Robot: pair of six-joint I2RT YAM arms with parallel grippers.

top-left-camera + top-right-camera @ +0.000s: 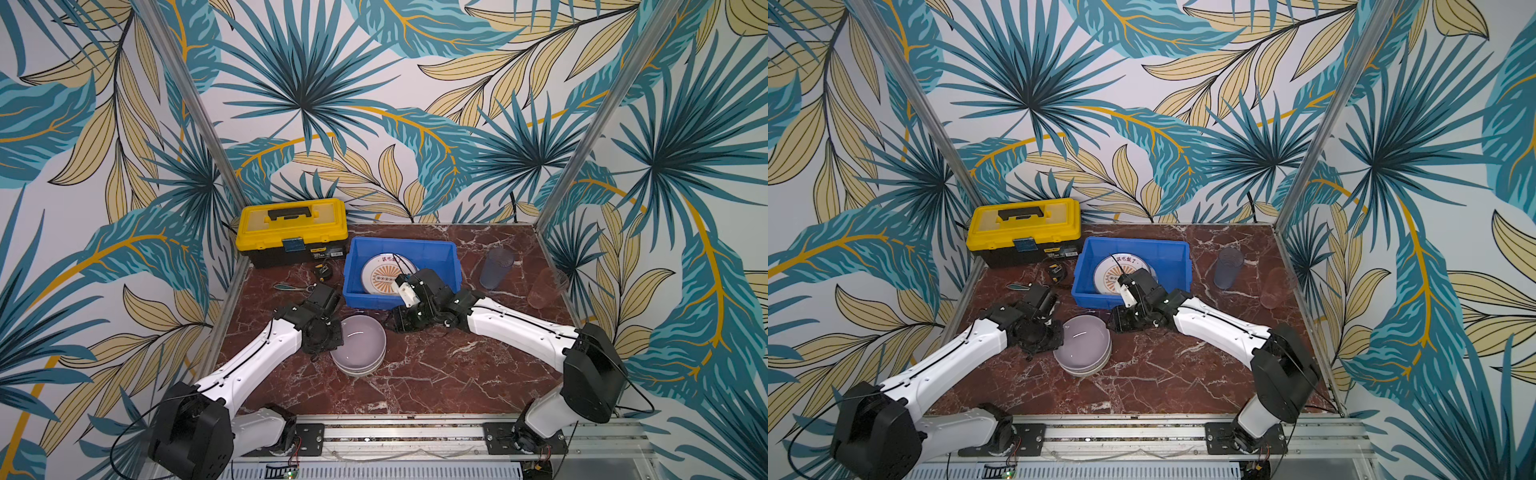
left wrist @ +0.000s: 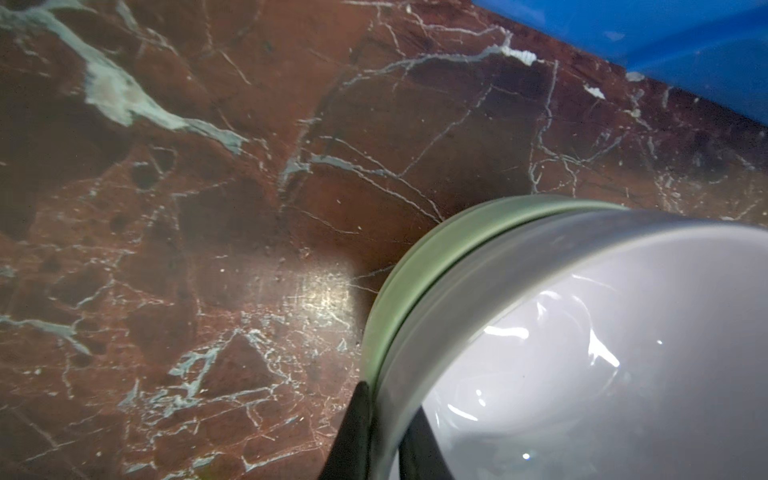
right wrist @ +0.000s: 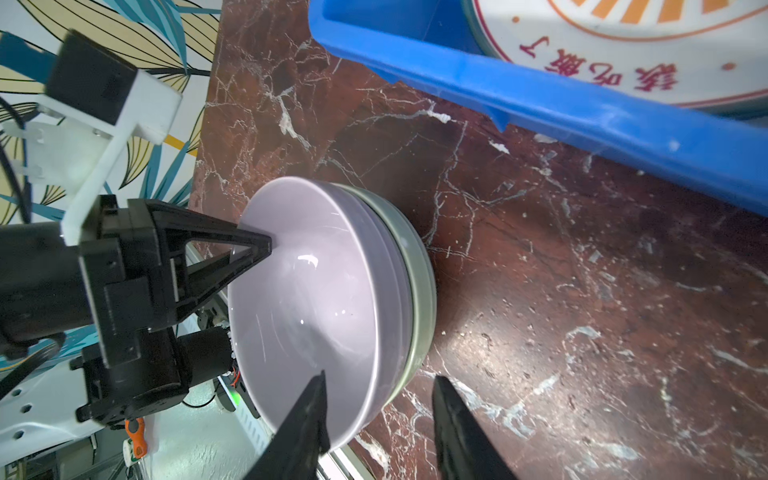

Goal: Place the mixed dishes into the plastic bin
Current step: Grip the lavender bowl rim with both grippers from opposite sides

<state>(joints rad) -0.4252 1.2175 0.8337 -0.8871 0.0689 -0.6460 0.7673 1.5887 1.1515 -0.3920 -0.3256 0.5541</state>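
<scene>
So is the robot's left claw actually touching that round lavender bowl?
Touching. In the left wrist view the left gripper has its black fingers pinching the rim of the round lavender bowl, one on each side.

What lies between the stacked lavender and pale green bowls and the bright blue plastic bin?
Only bare red marble tabletop lies between the stacked lavender and pale green bowls and the bright blue plastic bin; the right wrist view shows it.

Glossy lavender bowl [image 3: 307,291] — polished marble tabletop [image 3: 540,249]
</scene>
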